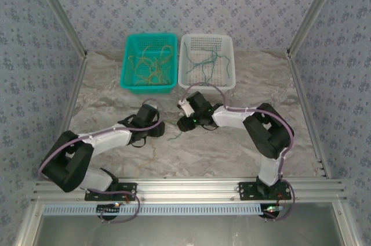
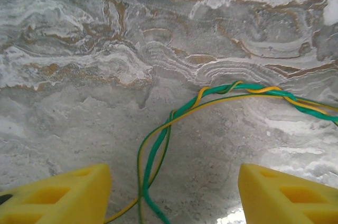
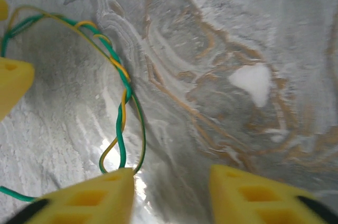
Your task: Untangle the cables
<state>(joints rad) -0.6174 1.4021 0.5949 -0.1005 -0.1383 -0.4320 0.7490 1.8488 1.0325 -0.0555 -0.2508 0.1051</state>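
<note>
Our left gripper [image 2: 174, 184] stands with its yellow fingers [image 2: 58, 195] wide apart. A twisted pair [image 2: 174, 118] of cables, one green and one yellow, runs up through the gap without being pinched. From there the pair climbs away from the gripper, then bends and runs off to the right, so its long axis leads toward the other arm.

Our right gripper [image 3: 171, 179] also has its jaws apart, with nothing between them. The same twisted pair [image 3: 122, 84] comes down to the tip of one of its fingers [image 3: 90, 197] and sits at that finger's edge, not in the gap.

From above, both grippers, left [image 1: 159, 123] and right [image 1: 184, 123], are close together mid-table. The pair [image 1: 174, 136] lies on the marbled table [image 1: 116, 98] between them and just to the near side. We judge both arms about equally near, each at one end of the twist.

Farther off stand a teal basket [image 1: 148, 86] holding yellow-tan wires [image 1: 152, 63] and a white basket [image 1: 206, 85] holding green wires [image 1: 211, 63], well clear of the grippers. Nothing lies between the grippers and the pair.
</note>
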